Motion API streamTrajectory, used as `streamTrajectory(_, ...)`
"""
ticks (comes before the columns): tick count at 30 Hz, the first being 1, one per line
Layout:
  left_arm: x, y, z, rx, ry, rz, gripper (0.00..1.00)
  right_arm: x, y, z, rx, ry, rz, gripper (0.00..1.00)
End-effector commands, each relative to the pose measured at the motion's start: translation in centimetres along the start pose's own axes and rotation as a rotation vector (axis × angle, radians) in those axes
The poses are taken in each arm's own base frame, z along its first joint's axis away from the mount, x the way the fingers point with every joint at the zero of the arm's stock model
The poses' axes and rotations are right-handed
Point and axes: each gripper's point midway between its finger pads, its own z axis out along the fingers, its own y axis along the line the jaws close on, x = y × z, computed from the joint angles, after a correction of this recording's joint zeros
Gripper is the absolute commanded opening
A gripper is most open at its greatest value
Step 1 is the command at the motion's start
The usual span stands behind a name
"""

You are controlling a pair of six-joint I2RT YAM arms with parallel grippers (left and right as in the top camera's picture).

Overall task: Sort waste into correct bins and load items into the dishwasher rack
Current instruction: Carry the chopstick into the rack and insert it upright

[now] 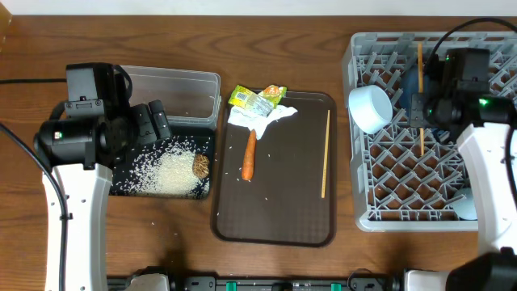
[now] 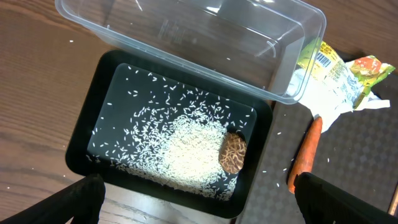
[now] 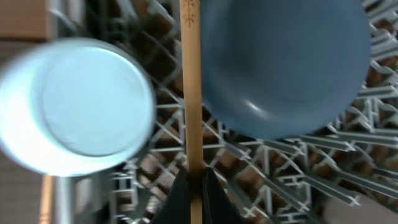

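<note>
Now we see our right claw pinched tight on one wooden chopstick over the grey rack — the stick's long side runs from near to far, between the white bowl and the blue plate. Our left claw hangs wide open, holding nothing, above the black bin on the brown wooden table.

nothing legible; just a barcode on the green-yellow snack wrapper.

Light: coming evenly from above, bright; shadows falling soft and faint.
Glare: streaking the tub walls.
Blur: right wrist view smearing bowl and plate; other views reading sharp.
</note>
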Motion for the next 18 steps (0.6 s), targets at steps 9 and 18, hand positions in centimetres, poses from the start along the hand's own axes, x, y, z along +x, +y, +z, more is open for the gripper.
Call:
streamTrajectory(9,0.0,0.4,-0.1,-0.017,-0.006,0.013,0.98,3.8,-2.3,3.3,0.166,0.192,0.001,0.19)
streamTrajectory(18,0.0,0.4,-0.1,-0.018,-0.005,0.013,0.98,1.8,2.9,-0.3,-0.035,0.055,0.008,0.38)
